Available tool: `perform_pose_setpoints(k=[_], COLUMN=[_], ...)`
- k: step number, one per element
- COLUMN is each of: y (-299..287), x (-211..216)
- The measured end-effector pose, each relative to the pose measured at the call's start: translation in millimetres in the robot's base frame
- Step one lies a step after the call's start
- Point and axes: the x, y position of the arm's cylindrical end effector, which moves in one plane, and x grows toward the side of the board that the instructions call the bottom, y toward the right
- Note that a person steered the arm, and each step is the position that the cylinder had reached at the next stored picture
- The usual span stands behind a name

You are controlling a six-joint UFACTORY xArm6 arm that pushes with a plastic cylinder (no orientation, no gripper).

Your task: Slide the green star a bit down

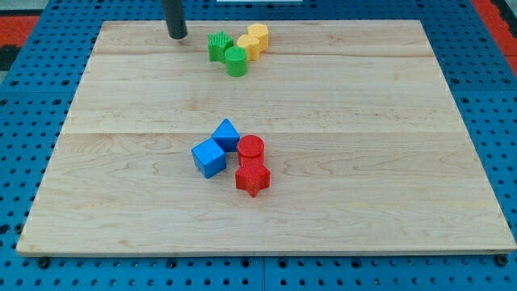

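**Tip waits left of the green star**

Rod comes down at the view's top, and my tip rests on the board, near the green star but apart from it. No fingers here, just a rod.

The green star touches a green round block. Two yellow blocks sit just right. Two blue blocks and two red blocks huddle mid-board.

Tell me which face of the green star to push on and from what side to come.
Press my tip on the green star at its top edge, coming from the view's top. My tip sits up and left of it, so shift right first. The green cylinder touches its lower right and would likely be nudged along.
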Motion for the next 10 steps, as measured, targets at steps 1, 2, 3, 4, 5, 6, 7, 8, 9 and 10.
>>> perform_pose_setpoints(k=[1,2,3,4,5,6,7,8,9,10], y=[2,35,56,80,115,87,38,65,138,207], x=[0,7,28,34,46,50,39,93,131,149])
